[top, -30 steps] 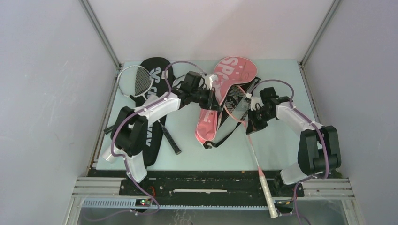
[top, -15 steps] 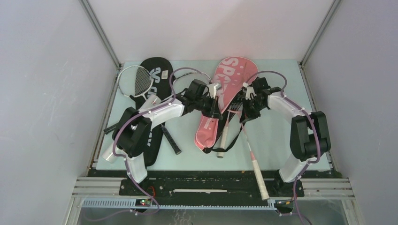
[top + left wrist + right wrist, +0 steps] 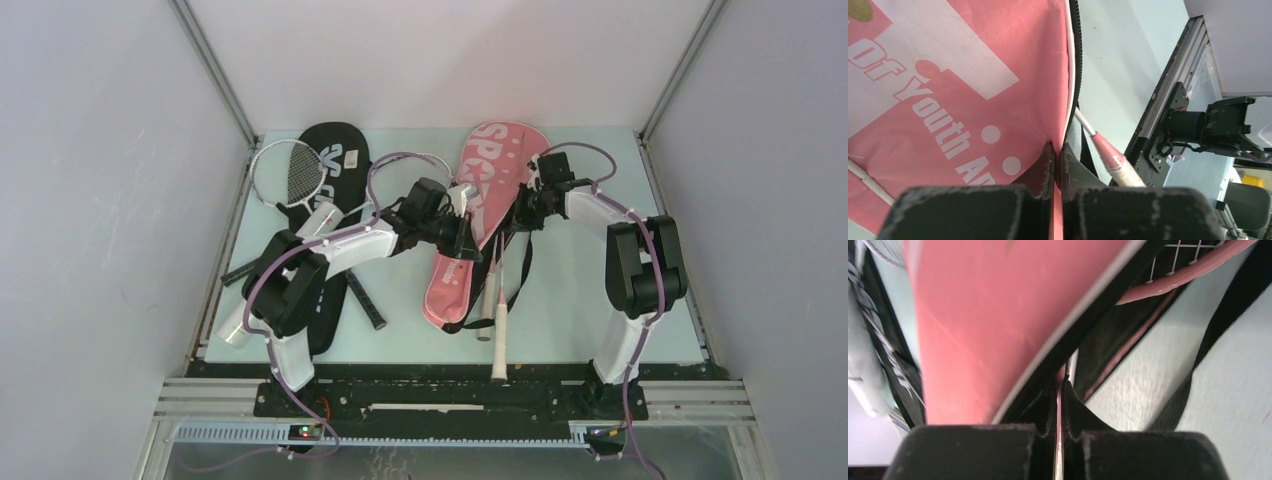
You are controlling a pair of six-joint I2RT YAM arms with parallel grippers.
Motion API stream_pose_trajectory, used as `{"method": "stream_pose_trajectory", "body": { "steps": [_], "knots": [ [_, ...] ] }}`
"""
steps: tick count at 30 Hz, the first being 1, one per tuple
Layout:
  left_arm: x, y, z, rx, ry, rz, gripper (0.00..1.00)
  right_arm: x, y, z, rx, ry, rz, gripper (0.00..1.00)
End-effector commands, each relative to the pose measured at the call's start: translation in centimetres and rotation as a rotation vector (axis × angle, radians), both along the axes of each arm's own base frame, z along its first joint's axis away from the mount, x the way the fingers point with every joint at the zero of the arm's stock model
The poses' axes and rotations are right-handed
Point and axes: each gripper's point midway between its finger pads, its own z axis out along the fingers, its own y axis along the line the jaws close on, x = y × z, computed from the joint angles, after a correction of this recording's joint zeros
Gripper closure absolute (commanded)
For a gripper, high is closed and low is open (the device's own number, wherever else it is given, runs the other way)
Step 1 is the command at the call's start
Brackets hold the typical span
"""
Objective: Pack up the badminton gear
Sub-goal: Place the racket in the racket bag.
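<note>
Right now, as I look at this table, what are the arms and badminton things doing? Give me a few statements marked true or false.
1. The left gripper pinches the pink cover's edge. True.
2. The right gripper is open and empty. False: it is shut on the pink racket's shaft.
3. The white racket lies partly on the black cover. True.
4. The pink racket is fully inside the pink cover. False: its handle sticks out.

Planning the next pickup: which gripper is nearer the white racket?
Left. The left gripper, pinching the pink cover, sits right of the white racket; the right gripper is farther right, across that cover.
</note>
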Motion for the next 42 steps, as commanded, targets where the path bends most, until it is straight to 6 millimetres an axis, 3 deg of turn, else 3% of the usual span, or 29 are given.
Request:
{"method": "stream_pose_trajectory", "body": {
  "steps": [1, 11, 18, 21, 26, 29, 32, 42],
  "knots": [
    [-1.2, -1.5, 0.8, -0.074, 0.022, -0.045, 1.00, 6.9, 0.6, 4.9, 0.080, -0.198, -0.097, 1.00],
    [-1.9, -1.8, 0.8, -0.091, 0.027, -0.073, 1.00, 13.2, -0.8, 3.7, 0.051, -0.186, -0.129, 1.00],
    [-2.2, -2.6, 1.4, -0.118, 0.033, -0.094, 1.00, 14.5, -0.4, 1.8, 0.049, -0.160, -0.146, 1.00],
    [-2.0, -2.9, 1.5, -0.123, 0.036, -0.094, 1.00, 14.4, 0.7, 1.7, 0.093, -0.138, -0.133, 0.94],
    [-1.6, -2.9, 1.4, -0.115, 0.029, -0.084, 1.00, 13.1, 2.1, 2.9, 0.103, -0.139, -0.053, 0.69],
    [-1.4, -2.7, 1.1, -0.098, 0.021, -0.072, 0.98, 11.8, 1.0, 3.8, 0.079, -0.145, -0.025, 0.48],
    [-0.9, -2.5, 1.0, -0.083, -0.005, -0.059, 0.96, 9.6, -0.8, 3.9, 0.048, -0.134, -0.012, 0.35],
    [-0.5, -1.5, 1.7, -0.057, -0.046, -0.034, 0.97, 1.4, -6.2, 2.5, -0.074, -0.093, 0.015, 0.35]
  ]
}}
